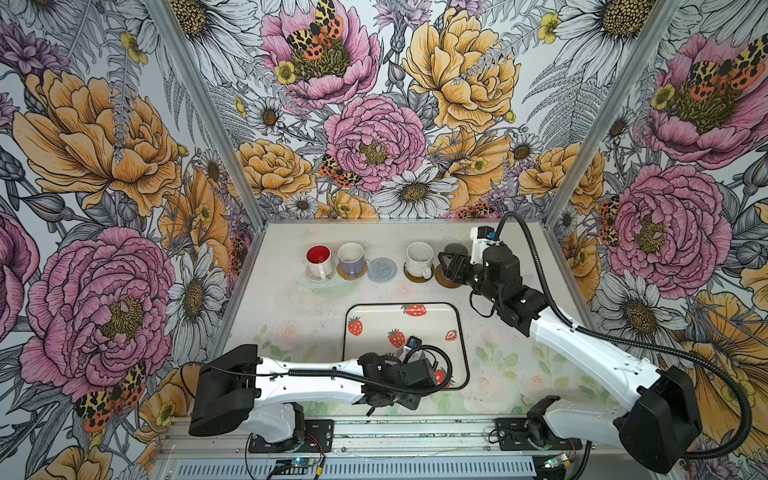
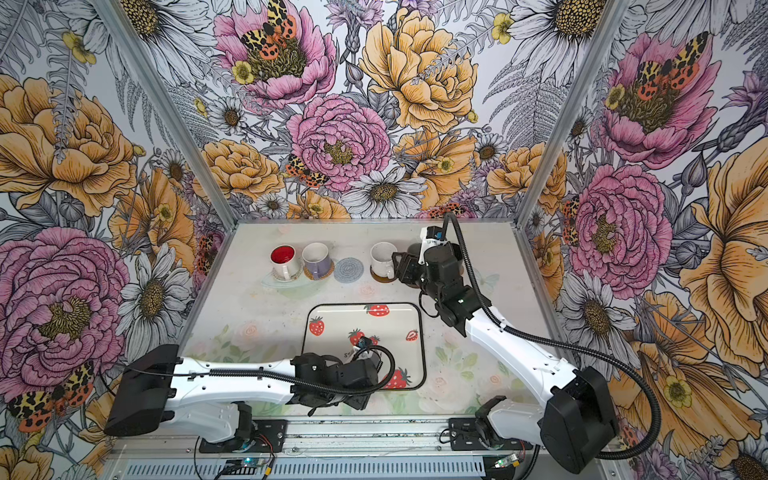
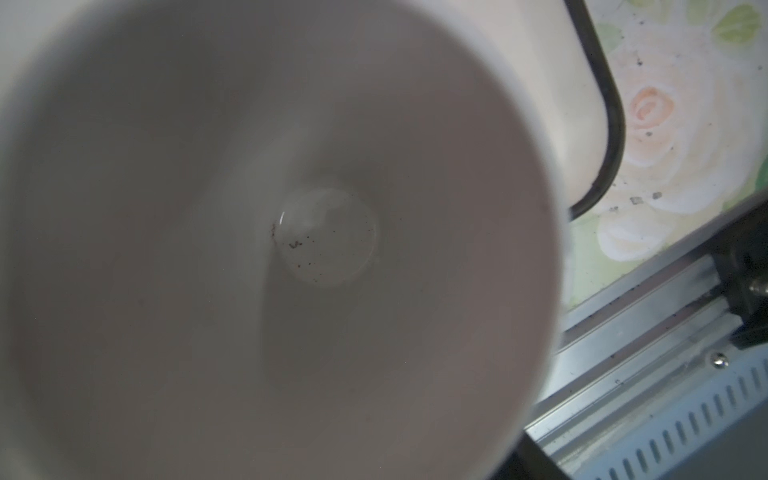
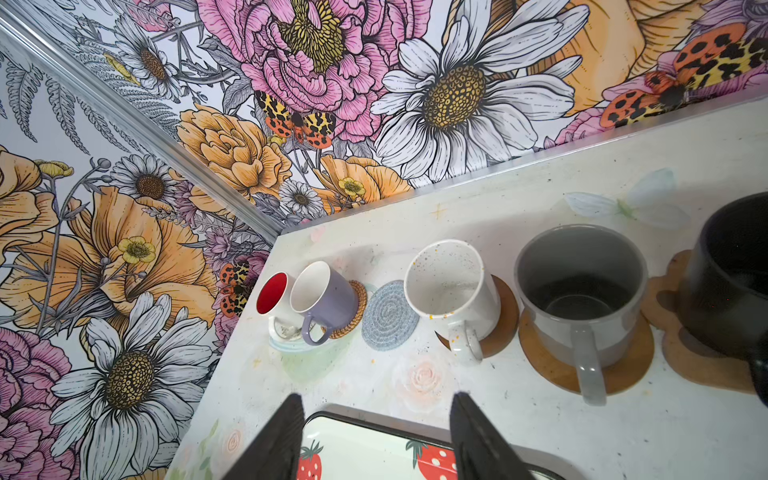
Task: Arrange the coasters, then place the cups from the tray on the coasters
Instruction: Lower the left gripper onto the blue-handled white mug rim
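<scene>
The right hand (image 4: 379,434) hangs empty, fingers apart, near the grey mug (image 4: 582,291) on its coaster (image 4: 544,370). Over the tray (image 1: 374,309), the left hand (image 1: 417,368) sits close above a pale mug (image 3: 324,232); its grip is hidden.

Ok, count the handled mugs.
6. Five in the back row: red-lined white mug, lilac mug, speckled white mug, grey mug, black mug. The sixth shows only in the left wrist view, over the cream strawberry tray.

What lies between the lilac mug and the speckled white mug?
The grey woven coaster, with no cup on it; the right wrist view shows it clearly.
</scene>
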You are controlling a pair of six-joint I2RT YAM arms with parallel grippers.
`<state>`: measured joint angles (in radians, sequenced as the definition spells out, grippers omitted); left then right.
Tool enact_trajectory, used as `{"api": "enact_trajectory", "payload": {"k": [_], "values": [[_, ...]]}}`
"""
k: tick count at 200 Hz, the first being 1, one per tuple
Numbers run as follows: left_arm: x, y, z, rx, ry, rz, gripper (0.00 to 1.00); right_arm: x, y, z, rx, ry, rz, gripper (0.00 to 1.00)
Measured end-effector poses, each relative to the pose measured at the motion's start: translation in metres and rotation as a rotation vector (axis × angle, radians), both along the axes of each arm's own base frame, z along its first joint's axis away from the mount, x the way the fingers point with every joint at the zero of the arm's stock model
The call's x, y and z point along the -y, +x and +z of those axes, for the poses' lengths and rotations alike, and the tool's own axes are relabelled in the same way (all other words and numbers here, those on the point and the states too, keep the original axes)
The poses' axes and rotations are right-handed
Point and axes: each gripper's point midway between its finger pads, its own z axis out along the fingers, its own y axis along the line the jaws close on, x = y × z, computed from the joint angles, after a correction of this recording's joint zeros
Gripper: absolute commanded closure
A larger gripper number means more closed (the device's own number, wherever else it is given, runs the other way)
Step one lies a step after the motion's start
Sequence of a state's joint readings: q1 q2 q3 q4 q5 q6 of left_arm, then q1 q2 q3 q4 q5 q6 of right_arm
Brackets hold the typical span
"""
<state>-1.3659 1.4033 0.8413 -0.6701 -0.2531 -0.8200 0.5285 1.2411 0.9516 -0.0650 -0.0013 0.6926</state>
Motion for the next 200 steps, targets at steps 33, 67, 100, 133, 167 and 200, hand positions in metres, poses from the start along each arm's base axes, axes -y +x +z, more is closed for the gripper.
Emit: {"api": "enact_trajectory", "payload": {"k": [33, 67, 100, 133, 167, 200], "values": [[-0.005, 0.005, -0.007, 0.005, 0.001, 0.031, 0.46, 0.0, 0.003, -0.005, -0.009, -0.005, -0.004, 0.42], [-0.008, 0.008, -0.007, 0.018, 0.006, 0.041, 0.51, 0.0, 0.003, -0.006, -0.014, -0.006, -0.001, 0.41], [-0.006, 0.01, -0.004, 0.033, -0.007, 0.044, 0.55, 0.0, 0.003, -0.006, -0.013, -0.006, -0.001, 0.42], [-0.004, 0.011, -0.003, 0.042, -0.016, 0.037, 0.59, 0.0, 0.003, -0.006, -0.014, -0.006, -0.001, 0.41], [-0.003, 0.012, -0.003, 0.05, -0.012, 0.028, 0.66, 0.0, 0.003, -0.006, -0.013, -0.006, -0.001, 0.41], [-0.003, 0.013, -0.004, 0.053, -0.008, 0.028, 0.73, 0.0, 0.003, -0.006, -0.014, -0.006, -0.001, 0.42]]}}
